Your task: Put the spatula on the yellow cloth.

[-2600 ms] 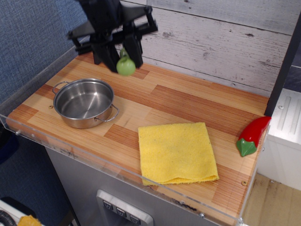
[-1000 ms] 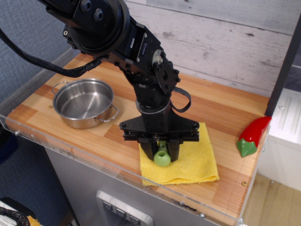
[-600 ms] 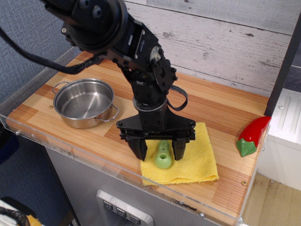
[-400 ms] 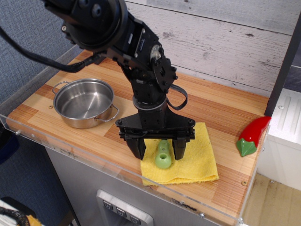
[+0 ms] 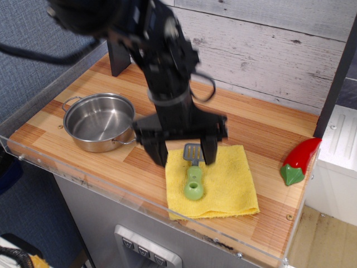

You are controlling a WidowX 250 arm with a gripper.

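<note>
The spatula [image 5: 193, 178], with a light-green rounded handle and a small grey slotted blade, lies on the yellow cloth [image 5: 228, 187], blade pointing away from the front edge. My gripper [image 5: 183, 153] hangs open just above the blade end, its two black fingers apart on either side and not touching the spatula. It holds nothing. The cloth lies flat near the front edge of the wooden counter.
A steel pot [image 5: 99, 121] stands at the left of the counter. A red pepper with a green stem [image 5: 299, 161] lies at the right edge. A clear acrylic rim [image 5: 111, 192] runs along the front. A plank wall stands behind.
The gripper carried the spatula from above the pot down to the cloth, opened and let it go. It has now risen and pulled back, uncovering the grey blade.
</note>
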